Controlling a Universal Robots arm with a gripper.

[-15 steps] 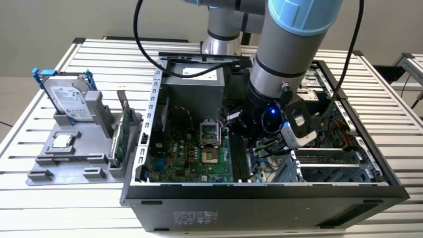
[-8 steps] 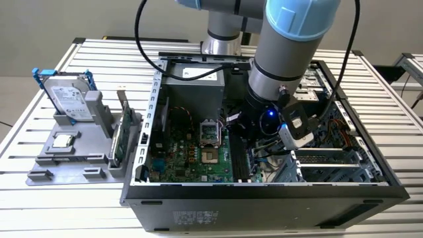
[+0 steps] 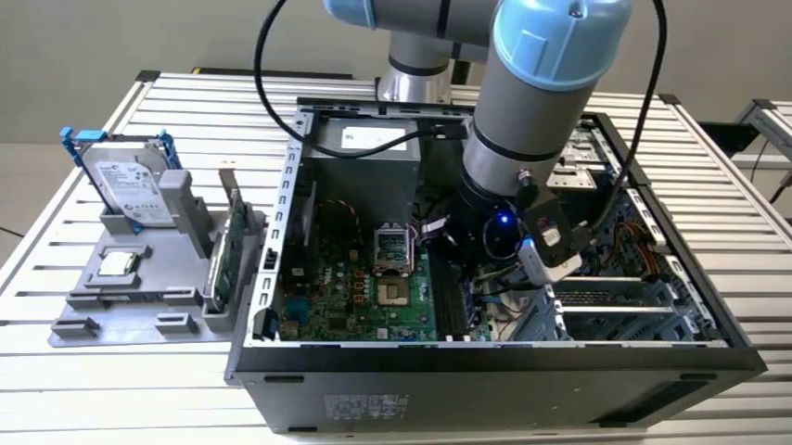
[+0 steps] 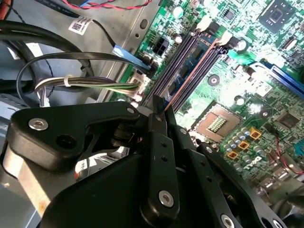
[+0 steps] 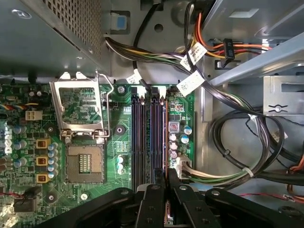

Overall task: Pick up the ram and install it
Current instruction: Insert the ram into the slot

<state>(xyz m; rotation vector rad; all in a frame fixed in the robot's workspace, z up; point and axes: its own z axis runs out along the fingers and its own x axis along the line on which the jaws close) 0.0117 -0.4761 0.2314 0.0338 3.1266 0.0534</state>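
1. Fronting the scene on the slatted metal table (image 3: 111, 389) is the dark near wall of an open computer case (image 3: 495, 380).
2. Inside it the green motherboard (image 3: 359, 287) lies flat, with the open processor socket (image 5: 85, 164) toward the exterior view's left of the black memory slots (image 5: 145, 137).
3. Reaching down into the case over those slots is the grey and blue arm (image 3: 532, 102); its black gripper (image 5: 167, 178) hangs over the middle of the slot row.
4. The gripper's fingers (image 4: 159, 142) are drawn almost together, with only a thin gap between the tips, and they pinch the ram near its middle (image 4: 192, 59).
5. The ram stands on edge along one of the slots, a narrow blue strip running away from the fingertips toward the far latches; I cannot tell whether it is fully seated.
6. Bundled cables (image 5: 228, 171) loop just beside the slots, on the exterior view's right.
7. Outside the case, on the exterior view's left, a grey holder (image 3: 124, 306) carries a green card (image 3: 229, 250) upright, and farther back a silver hard drive (image 3: 130, 185) with blue rails.
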